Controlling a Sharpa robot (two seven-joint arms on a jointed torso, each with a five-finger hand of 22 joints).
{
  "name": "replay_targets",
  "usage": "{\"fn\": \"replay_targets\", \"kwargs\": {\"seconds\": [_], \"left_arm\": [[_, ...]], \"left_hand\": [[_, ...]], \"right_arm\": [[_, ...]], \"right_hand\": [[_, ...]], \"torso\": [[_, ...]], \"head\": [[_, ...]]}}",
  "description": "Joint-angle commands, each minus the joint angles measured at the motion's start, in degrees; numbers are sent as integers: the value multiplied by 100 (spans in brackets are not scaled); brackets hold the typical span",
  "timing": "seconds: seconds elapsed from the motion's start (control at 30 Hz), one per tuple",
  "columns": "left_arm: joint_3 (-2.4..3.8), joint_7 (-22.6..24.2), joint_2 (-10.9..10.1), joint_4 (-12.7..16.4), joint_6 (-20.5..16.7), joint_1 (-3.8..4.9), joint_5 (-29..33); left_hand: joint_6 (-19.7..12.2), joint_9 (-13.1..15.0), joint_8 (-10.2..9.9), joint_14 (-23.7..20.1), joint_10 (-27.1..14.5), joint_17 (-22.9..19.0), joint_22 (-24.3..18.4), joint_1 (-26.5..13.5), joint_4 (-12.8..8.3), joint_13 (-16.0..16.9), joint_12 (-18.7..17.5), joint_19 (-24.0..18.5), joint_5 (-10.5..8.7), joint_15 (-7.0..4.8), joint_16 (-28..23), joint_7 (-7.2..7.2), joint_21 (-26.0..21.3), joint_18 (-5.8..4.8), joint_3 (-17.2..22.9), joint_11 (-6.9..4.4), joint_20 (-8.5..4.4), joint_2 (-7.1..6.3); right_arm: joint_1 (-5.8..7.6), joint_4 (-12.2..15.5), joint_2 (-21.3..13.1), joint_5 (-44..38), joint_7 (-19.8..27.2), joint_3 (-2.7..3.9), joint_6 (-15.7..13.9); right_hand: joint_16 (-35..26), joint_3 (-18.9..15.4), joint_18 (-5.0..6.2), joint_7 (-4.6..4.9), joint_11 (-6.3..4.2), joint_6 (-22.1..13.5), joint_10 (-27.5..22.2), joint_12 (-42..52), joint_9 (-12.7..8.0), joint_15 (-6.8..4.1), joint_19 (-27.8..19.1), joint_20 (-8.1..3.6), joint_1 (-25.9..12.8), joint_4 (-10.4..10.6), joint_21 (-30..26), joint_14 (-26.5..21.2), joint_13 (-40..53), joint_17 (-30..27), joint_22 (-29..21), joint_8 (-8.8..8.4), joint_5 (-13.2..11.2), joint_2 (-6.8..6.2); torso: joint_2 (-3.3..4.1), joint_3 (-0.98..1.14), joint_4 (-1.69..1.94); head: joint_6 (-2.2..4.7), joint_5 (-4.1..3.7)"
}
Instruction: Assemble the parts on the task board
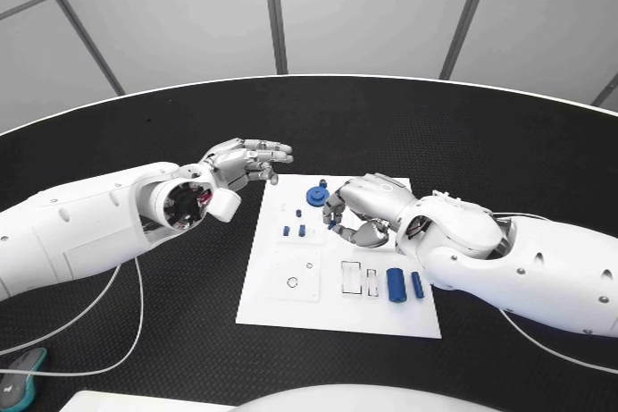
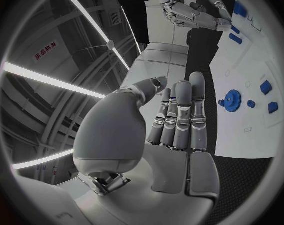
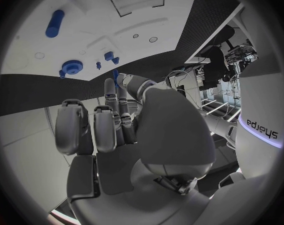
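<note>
The white task board lies mid-table. On its far part sit a blue gear and four small blue pieces. Two blue cylinders lie side by side near its right edge. My right hand hovers over the far part beside the gear, fingers curled, pinching a small blue peg between thumb and fingertip. My left hand hangs just off the board's far left corner, fingers extended and holding nothing. From the left wrist I see the gear and the right hand.
Rectangular recesses and slots mark the board's near half. A white cable loops on the black table at the near left, ending by a teal object. The table's white rim curves behind.
</note>
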Motion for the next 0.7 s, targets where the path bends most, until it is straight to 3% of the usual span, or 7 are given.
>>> {"fn": "replay_targets", "kwargs": {"seconds": [0.03, 0.2, 0.3, 0.7], "left_arm": [[0, 1, 41, -26, 23, 0, 0], [0, 5, 134, -90, 68, 0, 0], [1, 11, 207, -150, 89, 0, -1], [1, 17, 310, -174, 110, 1, -1]], "left_hand": [[-26, -9, -21, -30, -42, -8, -9, 30, -1, 5, 18, -35, 1, -6, -34, 17, -36, 91, -21, 17, 11, 36], [-12, -8, -12, -42, -47, -13, -15, 27, 10, 13, 33, -41, -3, -1, -33, 17, -45, 90, -39, 18, 18, 56], [-13, -8, -13, -43, -50, -14, -16, 23, 13, 13, 35, -43, -4, 1, -33, 18, -47, 90, -44, 20, 20, 55], [-14, -9, -12, -47, -52, -16, -18, 26, 14, 15, 39, -44, -3, 2, -32, 17, -50, 91, -48, 19, 22, 61]], "right_arm": [[-113, -124, 204, 0, 27, -6, 37], [-257, -269, 394, 1, 84, -40, 95], [-341, -348, 485, 1, 122, -58, 129], [-545, -567, 662, 1, 188, -101, 208]], "right_hand": [[28, -22, -73, 9, 10, 28, 43, -22, 13, -43, 225, -42, -58, 0, -23, 344, -4, 219, 736, 22, 43, 14], [30, -21, -72, 11, 12, 25, 43, -26, 14, -42, 224, -42, -59, -1, -27, 344, -4, 222, 734, 20, 48, 17], [27, -18, -72, 13, 14, 21, 42, -32, 16, -41, 224, -42, -58, -4, -26, 343, -6, 218, 735, 17, 60, 21], [27, -15, -71, 16, 16, 15, 42, -38, 19, -40, 222, -42, -58, -7, -33, 343, -7, 217, 731, 14, 74, 25]], "torso": [[9, 1, 1], [12, -2, 4], [19, -2, 2], [25, 5, -4]], "head": [[-52, 251], [-135, 485], [-183, 568], [-258, 669]]}}
